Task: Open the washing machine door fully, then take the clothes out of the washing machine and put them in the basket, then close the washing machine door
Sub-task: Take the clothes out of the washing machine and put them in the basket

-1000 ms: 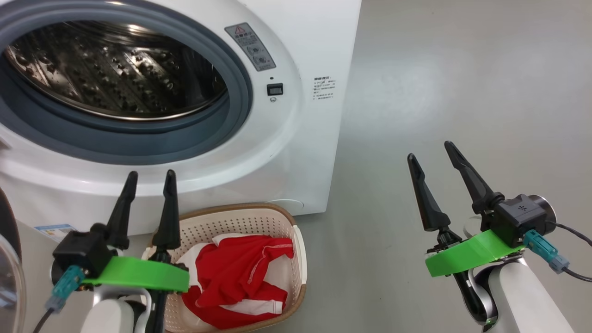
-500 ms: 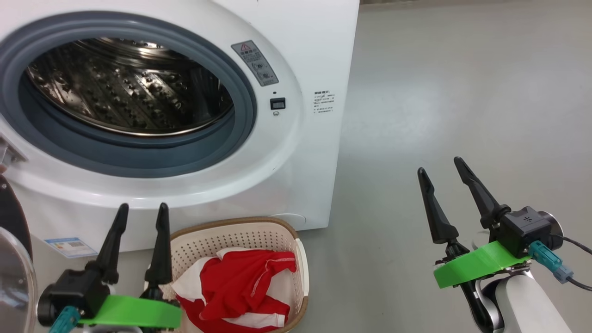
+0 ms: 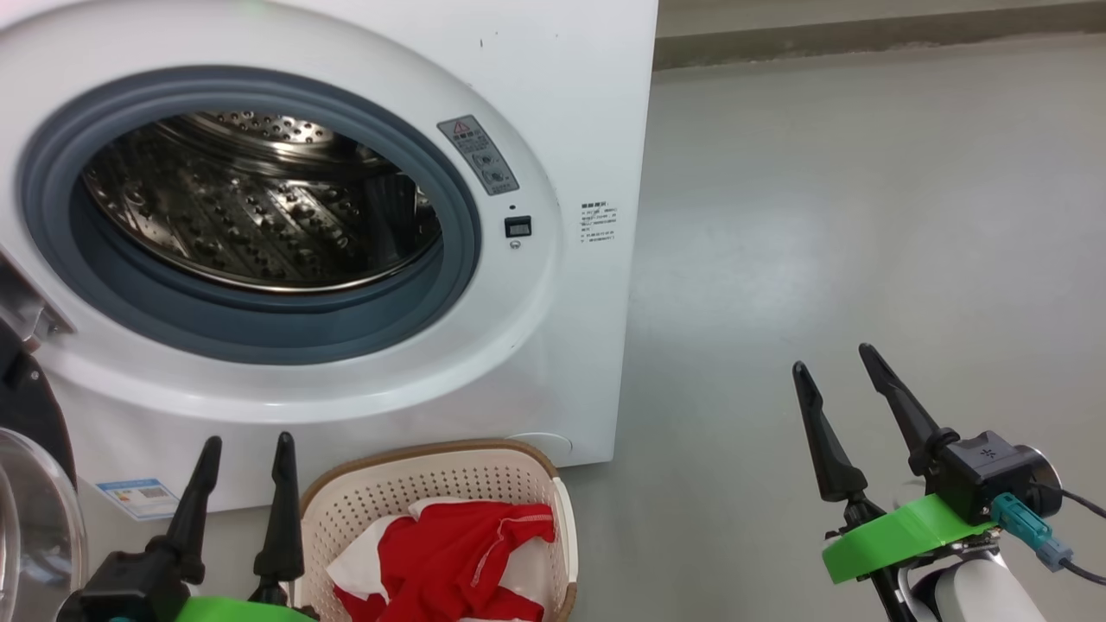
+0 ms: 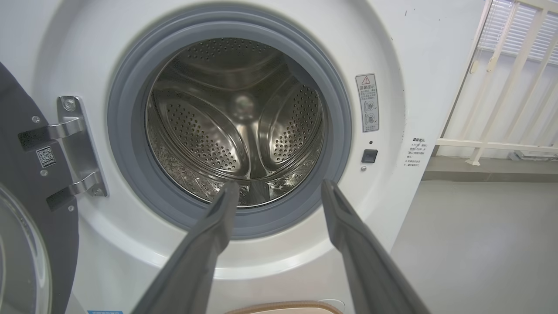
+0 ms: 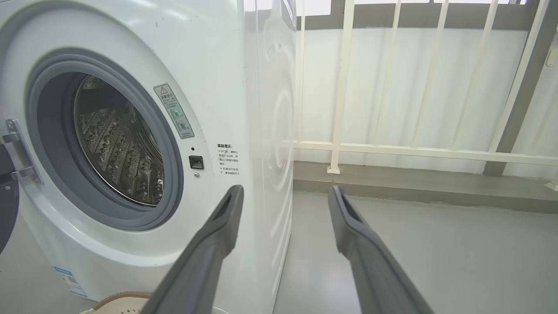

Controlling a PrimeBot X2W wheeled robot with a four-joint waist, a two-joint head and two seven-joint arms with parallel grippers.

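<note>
Left gripper (image 3: pixel 248 439) and right gripper (image 3: pixel 833 358) are held spread, empty; clothes (image 3: pixel 449 553) are contained in the basket (image 3: pixel 415 484); the washing machine door (image 3: pixel 30 415) is swung open leftward.

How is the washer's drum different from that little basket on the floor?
The drum is round, shiny steel; the basket is cream plastic with a brown rim. The drum looks empty; the basket holds red clothes. The drum is bigger and opens sideways; the basket opens upward. Both have walls dotted with small holes.
</note>
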